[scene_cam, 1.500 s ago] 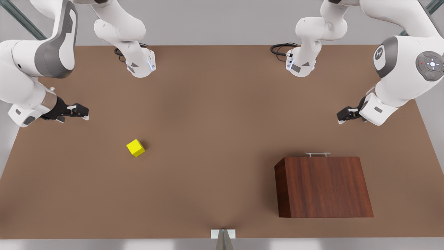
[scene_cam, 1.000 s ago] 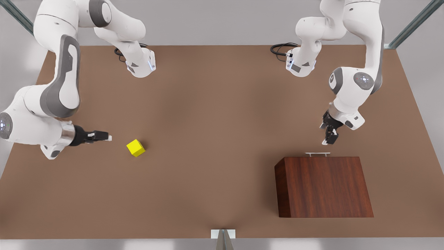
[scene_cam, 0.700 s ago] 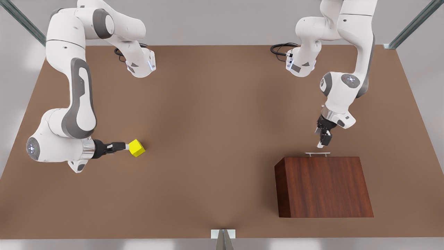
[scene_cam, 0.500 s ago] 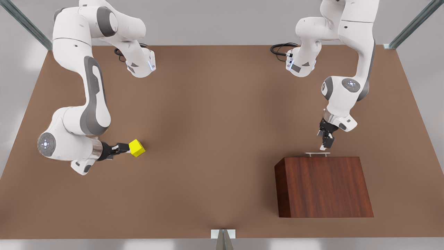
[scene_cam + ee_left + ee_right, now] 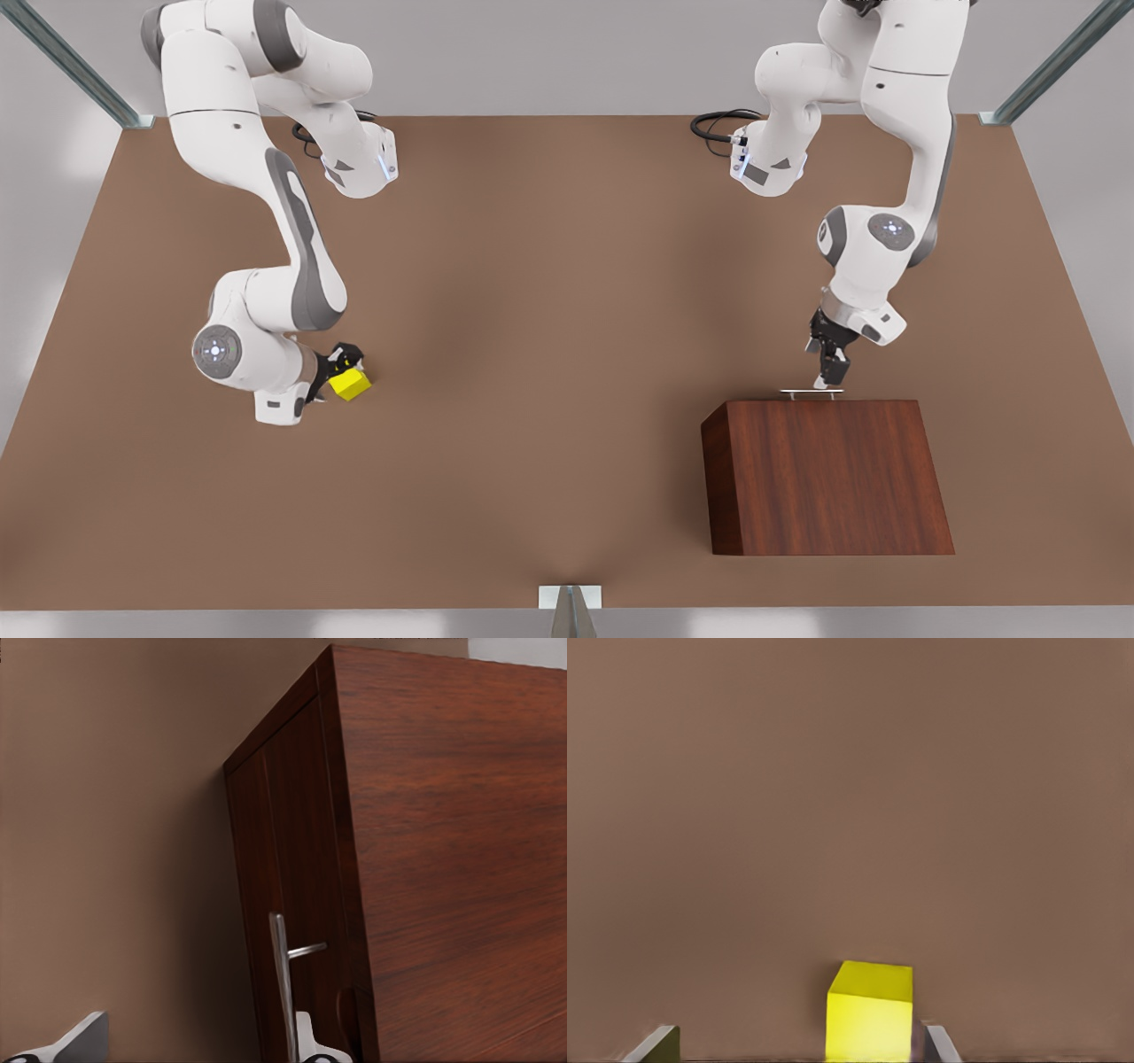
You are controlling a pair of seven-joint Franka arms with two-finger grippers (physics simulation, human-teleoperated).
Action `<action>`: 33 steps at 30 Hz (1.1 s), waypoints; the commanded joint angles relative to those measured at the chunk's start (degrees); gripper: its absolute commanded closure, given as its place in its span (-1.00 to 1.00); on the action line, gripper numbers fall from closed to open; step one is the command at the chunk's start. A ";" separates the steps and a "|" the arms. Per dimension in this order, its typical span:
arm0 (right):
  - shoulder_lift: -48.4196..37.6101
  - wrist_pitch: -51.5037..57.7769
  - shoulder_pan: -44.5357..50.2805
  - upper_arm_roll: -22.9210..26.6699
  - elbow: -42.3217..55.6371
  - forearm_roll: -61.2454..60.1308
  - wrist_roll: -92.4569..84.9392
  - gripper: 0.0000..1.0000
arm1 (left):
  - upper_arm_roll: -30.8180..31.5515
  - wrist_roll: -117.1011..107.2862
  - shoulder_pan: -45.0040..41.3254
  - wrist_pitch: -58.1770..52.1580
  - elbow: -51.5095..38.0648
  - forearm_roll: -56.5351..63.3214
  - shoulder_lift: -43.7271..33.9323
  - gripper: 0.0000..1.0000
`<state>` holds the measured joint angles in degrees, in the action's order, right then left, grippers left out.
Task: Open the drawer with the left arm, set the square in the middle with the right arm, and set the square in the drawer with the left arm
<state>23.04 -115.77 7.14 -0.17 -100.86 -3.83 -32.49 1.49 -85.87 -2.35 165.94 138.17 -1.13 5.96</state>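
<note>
— Where's the yellow cube?
— On the brown tabletop, at the front view's left, between the spread fingers of the right gripper, not yet pinched.
— And the left gripper?
— At the closed drawer; its fingers are spread either side of the silver bar handle.

My table matt brown, smooth, cabinet dark reddish wood grain with slight sheen, handle polished silver metal, square flat bright yellow, my arm shells glossy white plastic.
</note>
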 commanded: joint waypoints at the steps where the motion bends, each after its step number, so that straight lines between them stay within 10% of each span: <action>1: 0.33 -0.77 0.15 -0.01 -0.22 0.84 1.63 -1.00 | 0.01 0.00 -0.03 0.08 0.00 -0.01 0.02 -1.00; 33: 5.52 -9.56 -0.72 0.34 -10.59 4.53 8.84 -1.00 | -0.08 0.00 1.20 0.08 -1.67 0.34 3.01 -1.00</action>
<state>28.62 -125.33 6.42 0.18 -111.45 0.70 -23.87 1.46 -85.87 -1.38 165.94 136.50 -0.34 8.92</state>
